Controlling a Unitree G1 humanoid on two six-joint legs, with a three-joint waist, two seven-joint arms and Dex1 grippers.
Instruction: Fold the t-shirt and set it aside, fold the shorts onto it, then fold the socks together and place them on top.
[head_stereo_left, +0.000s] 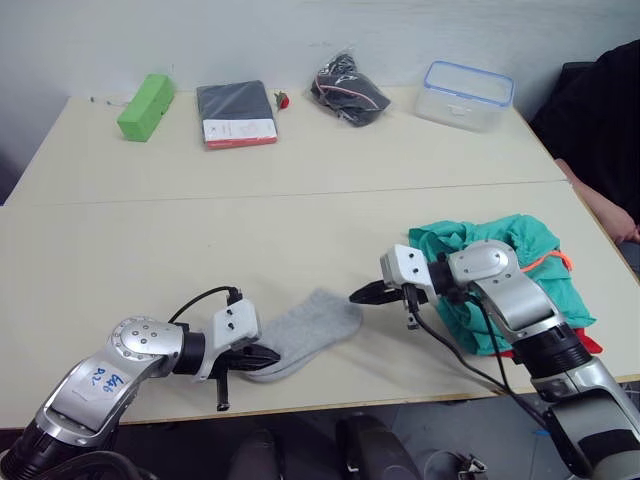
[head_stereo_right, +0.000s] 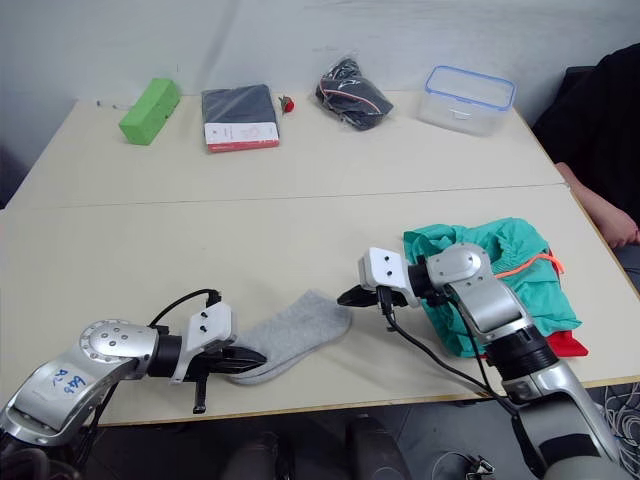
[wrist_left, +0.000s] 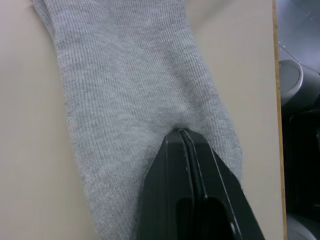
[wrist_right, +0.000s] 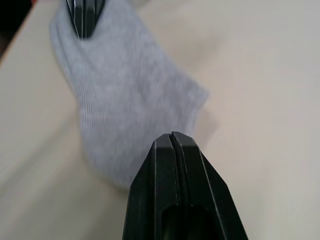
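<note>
Pale beige tabletop (head_stereo_left: 300, 215), smooth and matte with a seam running across it, lay under my head camera, and a person in dark clothing (head_stereo_left: 600, 120) sat at its right edge. Largest of the cloth was the shorts (head_stereo_left: 540, 262), a crumpled teal-green heap with an orange drawstring near my right arm, with a sliver of the red t-shirt (head_stereo_right: 566, 344) showing beneath their near edge. Along the far side I saw a flat dark packaged garment (head_stereo_left: 236, 113), a clear lidded plastic box (head_stereo_left: 467, 94), a crinkled bag of dark items (head_stereo_left: 349, 88) and a green block (head_stereo_left: 147, 106). Close to the near edge lay the socks (head_stereo_left: 308, 332), soft ribbed grey knit, flat and slanting away to the right. My left gripper (wrist_left: 183, 137) had its black wedge-shaped fingers pressed together on the knit at the socks' near end, the fabric puckering at the tips. My right gripper (wrist_right: 173, 137) had its fingers closed together with nothing between them, its tip just beside the socks' far end; I could not tell whether it touched.
</note>
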